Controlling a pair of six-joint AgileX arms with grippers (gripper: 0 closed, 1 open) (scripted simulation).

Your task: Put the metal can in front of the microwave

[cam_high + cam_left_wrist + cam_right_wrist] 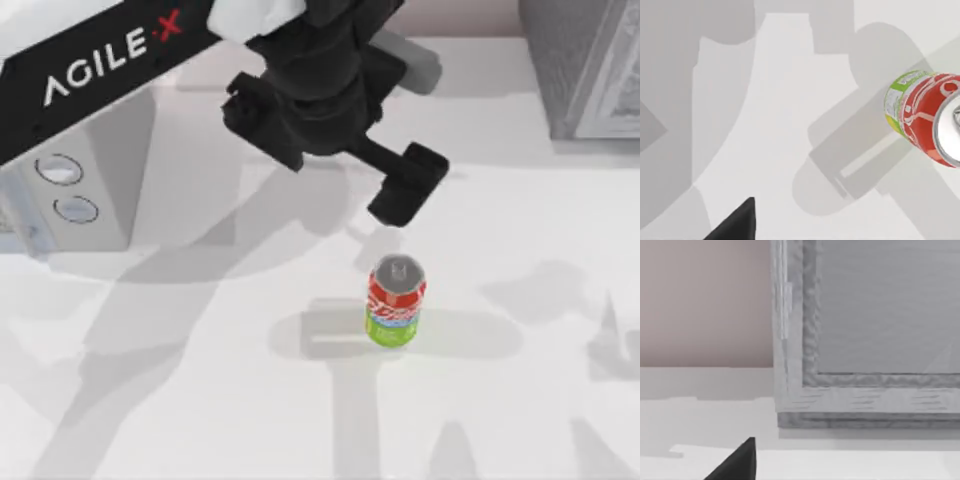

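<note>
Metal can stands upright on the white surface near its middle, well apart from the microwave at the left edge. Left gripper hangs above the surface just behind the can, not touching it; I cannot tell whether it is open. A speckled grey box sits at the far right corner, close before the right wrist camera.

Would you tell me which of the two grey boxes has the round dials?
The microwave at the table's left, paler grey; the darker speckled box sits at the far right.
</note>
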